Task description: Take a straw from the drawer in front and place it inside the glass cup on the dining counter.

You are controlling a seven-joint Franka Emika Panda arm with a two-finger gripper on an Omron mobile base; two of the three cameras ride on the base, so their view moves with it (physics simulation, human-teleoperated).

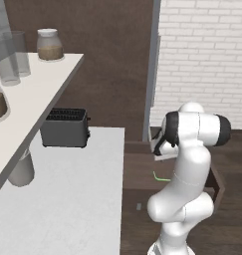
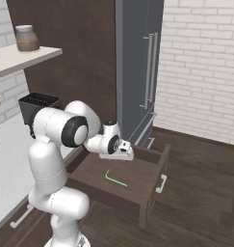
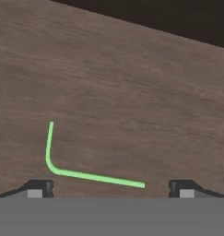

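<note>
One straw (image 3: 85, 175) lies flat on the floor of the open drawer (image 2: 137, 178), light green, bent into an L: a short leg and a longer leg joined by a rounded elbow. My gripper (image 3: 110, 186) hangs above it, jaws released and spread wide, holding nothing; both tips (image 3: 37, 188) sit to either side of the long leg in the hand view.

Handling, as I judge it: very light, thin, probably smooth plastic, flexible enough to buckle if pinched hard. Lying flush on wood, it leaves little to get under. Best hold looks like the middle of the long leg, jaws closing across it, so the short leg hangs free.

Count: straw, one. Drawer open, one, with one pale handle (image 2: 161, 184). On the tabletop (image 1: 67, 199) to the left: one black toaster (image 1: 65, 128). On the shelf (image 1: 38, 94) above it: two jars, two tall greyish glasses (image 1: 10, 57).
</note>
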